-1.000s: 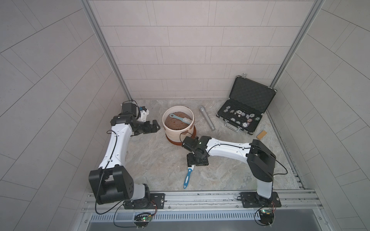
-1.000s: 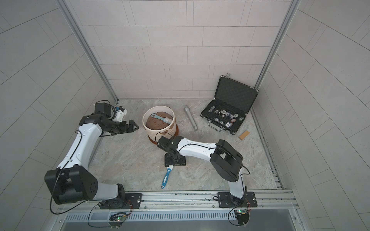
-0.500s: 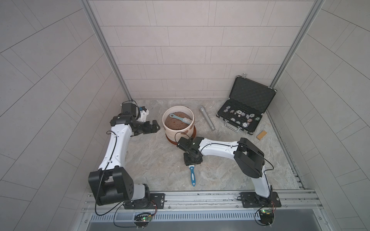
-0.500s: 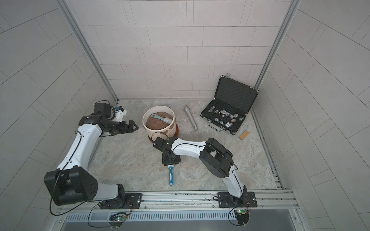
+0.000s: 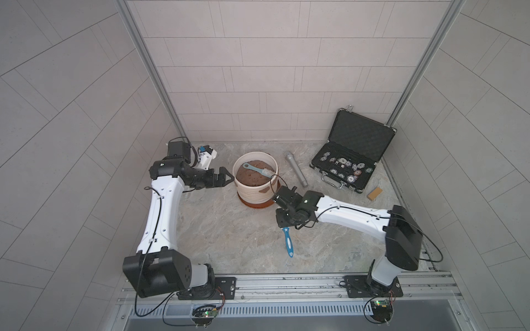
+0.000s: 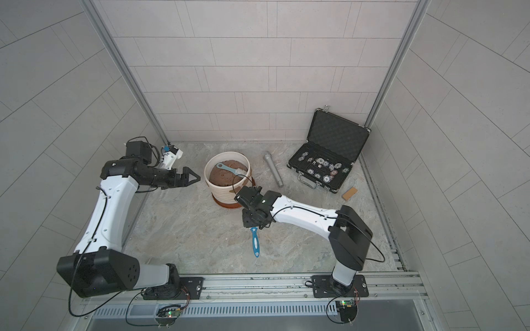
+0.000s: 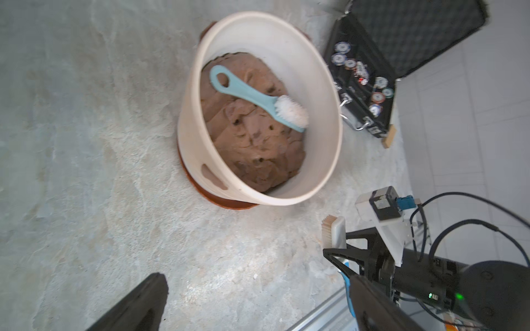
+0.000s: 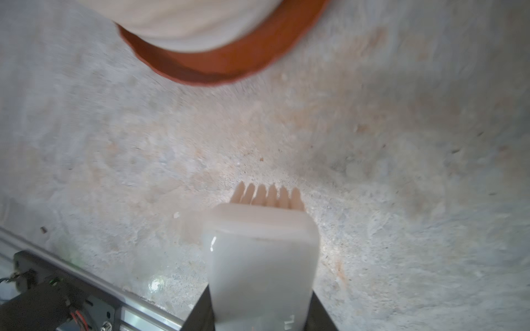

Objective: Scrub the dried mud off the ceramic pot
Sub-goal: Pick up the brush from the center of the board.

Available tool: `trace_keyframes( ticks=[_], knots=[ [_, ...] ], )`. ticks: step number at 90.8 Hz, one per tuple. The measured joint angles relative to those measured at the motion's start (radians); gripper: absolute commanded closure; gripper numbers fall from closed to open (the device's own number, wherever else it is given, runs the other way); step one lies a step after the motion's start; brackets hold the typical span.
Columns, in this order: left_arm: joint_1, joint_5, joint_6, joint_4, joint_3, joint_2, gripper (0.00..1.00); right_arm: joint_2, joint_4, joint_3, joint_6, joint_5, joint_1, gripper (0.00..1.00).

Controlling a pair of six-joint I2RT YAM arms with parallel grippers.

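**An unbraced pot and a brush gripped near its head**

We find the ceramic pot [image 5: 254,192] upright on its orange saucer [image 5: 255,205], toward the back of the floor between the two arms. The dried mud [image 5: 261,190] shows as small reddish-brown patches on the ribbed outer wall, on the side facing the right arm. One more patch [image 7: 213,179] sits low on the wall in the left wrist view.

The right gripper [image 5: 284,222] is clamped on the blue-handled brush [image 5: 288,243] close to its white head [image 8: 259,258]. It is near the saucer and not touching it. The left gripper [image 5: 226,180] hangs just beside the pot's left side with its jaws wide apart and nothing between them.

We judge these the likely ways for it to go wrong:

- Nothing steadies the pot. A sideways scrubbing push could slide it on the saucer, or shove pot and saucer together across the stone.
- The long handle juts out behind the grip, so pressure at the bristles [image 8: 268,195] may make the brush twist in the jaws.
- The bristles do not face the wall yet. If the wrist turns too little, bare plastic would rub the mud instead.
- A high, hard press might rock the pot — the soil [image 5: 249,179] and the teal brush [image 5: 258,170] lying on it could spill.
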Motion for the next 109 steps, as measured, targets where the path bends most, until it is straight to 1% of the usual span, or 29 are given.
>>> trace_keyframes(
  ticks=[11, 19, 26, 30, 36, 45, 52, 61, 73, 87, 94, 109],
  knots=[
    [-0.026, 0.087, 0.020, -0.052, 0.048, -0.016, 0.00, -0.242, 0.162, -0.145, -0.201, 0.035, 0.001, 0.63],
    [-0.076, 0.129, 0.027, -0.084, 0.080, -0.016, 0.00, -0.413, 0.314, -0.274, -0.378, 0.060, 0.002, 0.63],
    [-0.127, 0.163, 0.025, -0.103, 0.088, -0.016, 0.00, -0.504, 0.432, -0.365, -0.532, 0.070, 0.003, 0.63],
    [-0.154, 0.185, 0.023, -0.113, 0.088, -0.014, 0.00, -0.528, 0.489, -0.402, -0.621, 0.072, 0.005, 0.63],
    [-0.192, 0.217, 0.014, -0.122, 0.088, -0.009, 0.00, -0.526, 0.546, -0.430, -0.742, 0.075, 0.013, 0.63],
    [-0.248, 0.253, -0.006, -0.132, 0.088, 0.005, 0.00, -0.475, 0.589, -0.425, -0.901, 0.079, 0.031, 0.63],
    [-0.287, 0.266, -0.019, -0.132, 0.088, 0.017, 0.00, -0.417, 0.601, -0.395, -0.986, 0.093, 0.048, 0.63],
    [-0.329, 0.269, -0.026, -0.126, 0.075, 0.025, 0.00, -0.341, 0.630, -0.344, -1.051, 0.100, 0.070, 0.63],
    [-0.357, 0.246, -0.032, -0.113, 0.035, 0.025, 0.00, -0.275, 0.652, -0.278, -1.081, 0.099, 0.089, 0.62],
    [-0.359, 0.195, -0.047, -0.090, -0.003, 0.025, 0.00, -0.242, 0.683, -0.229, -1.080, 0.091, 0.104, 0.62],
    [-0.359, 0.192, -0.052, -0.081, -0.005, 0.025, 0.01, -0.226, 0.686, -0.204, -1.075, 0.091, 0.111, 0.62],
    [-0.364, 0.186, -0.058, -0.072, -0.006, 0.026, 0.06, -0.182, 0.684, -0.152, -1.050, 0.103, 0.116, 0.62]
  ],
)
